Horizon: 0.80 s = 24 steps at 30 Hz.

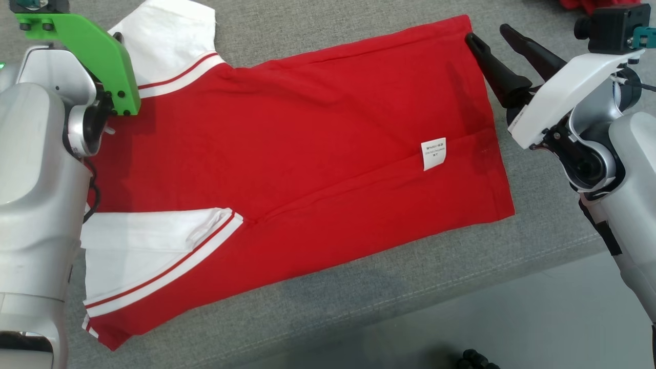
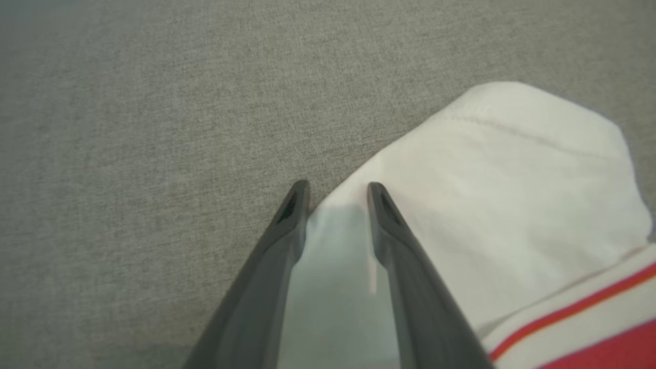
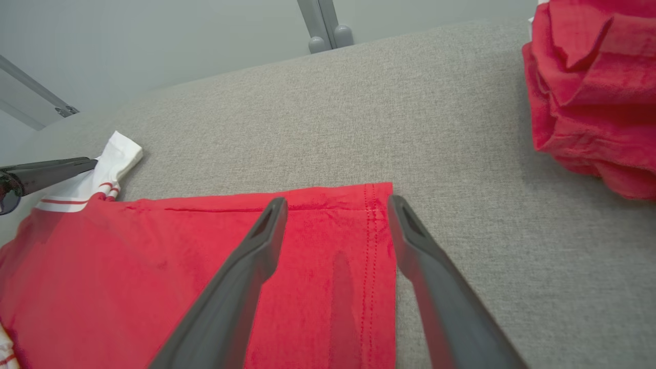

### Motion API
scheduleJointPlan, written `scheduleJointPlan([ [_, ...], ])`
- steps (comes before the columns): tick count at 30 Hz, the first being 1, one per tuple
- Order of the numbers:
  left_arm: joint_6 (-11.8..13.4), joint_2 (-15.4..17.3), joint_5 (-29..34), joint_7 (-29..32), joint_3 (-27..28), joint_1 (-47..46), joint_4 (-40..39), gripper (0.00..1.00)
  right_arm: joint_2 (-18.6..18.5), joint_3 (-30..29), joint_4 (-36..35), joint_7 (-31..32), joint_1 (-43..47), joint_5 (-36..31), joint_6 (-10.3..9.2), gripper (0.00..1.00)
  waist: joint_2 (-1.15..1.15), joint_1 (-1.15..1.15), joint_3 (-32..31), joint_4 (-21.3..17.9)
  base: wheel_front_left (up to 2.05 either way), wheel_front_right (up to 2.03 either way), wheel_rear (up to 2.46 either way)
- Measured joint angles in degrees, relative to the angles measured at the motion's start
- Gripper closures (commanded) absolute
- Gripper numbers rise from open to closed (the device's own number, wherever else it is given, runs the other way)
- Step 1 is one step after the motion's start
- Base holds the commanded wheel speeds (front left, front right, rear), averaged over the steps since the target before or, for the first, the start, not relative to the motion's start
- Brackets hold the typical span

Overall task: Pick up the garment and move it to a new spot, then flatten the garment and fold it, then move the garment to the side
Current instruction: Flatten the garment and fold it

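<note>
The red, soft knit garment (image 1: 307, 133) with white, red-striped sleeves lies spread nearly flat on the grey fabric-covered desk (image 1: 333, 20), collar end toward the robot's left and hem (image 3: 376, 225) toward its right. A white care label (image 1: 433, 152) shows on the body, which suggests the garment is inside out. The near sleeve (image 1: 154, 241) lies folded in against the body; the far sleeve (image 1: 169, 36) sticks out past the far edge. The left gripper (image 2: 338, 185) stands with its fingers apart, the outer side edge of the far sleeve between them, not clamped. The right gripper (image 3: 336, 201) stands wide open over the far hem corner, one finger above the cloth and one above the bare desk. Handling judgement: the garment is light and limp, carries no shape of its own, and will sag and drag between the two grasp points. The rough desk cover is likely to hold it back, so lift before moving. Grasp at stitched edges, the sleeve cuff and the double-stitched hem corner, taking all layers. A crumpled bundle of red cloth (image 3: 594, 92) lies well apart at the right.
</note>
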Motion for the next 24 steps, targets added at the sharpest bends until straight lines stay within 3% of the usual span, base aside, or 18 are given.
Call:
scheduleJointPlan([
  [3,-1.02,-0.87,-0.08,0.23,-0.76,-0.25,0.87,1.0,0.01,-0.16,0.53,-0.45,0.0,0.0,0.0,0.0,0.0,0.0,-0.34,0.57,0.0,0.0,0.0],
  [8,-2.02,-1.89,-0.09,-0.04,-1.3,-0.64,2.24,1.0,0.05,-0.16,1.32,-0.51,-0.01,0.0,0.0,0.0,0.0,0.0,-1.02,1.52,0.0,0.0,0.0],
  [16,-2.52,-3.97,-1.24,-5.25,0.15,-0.88,2.19,1.0,-0.24,-0.81,3.98,-0.57,-0.36,0.0,-0.07,0.0,0.0,0.0,-1.8,3.12,0.0,0.0,0.0],
  [24,-4.04,-5.95,-2.47,-8.67,0.6,-1.1,1.57,1.0,-1.16,-0.84,10.12,4.6,-3.72,1.05,-0.58,0.0,0.0,0.0,-1.71,6.0,0.0,0.0,0.0],
])
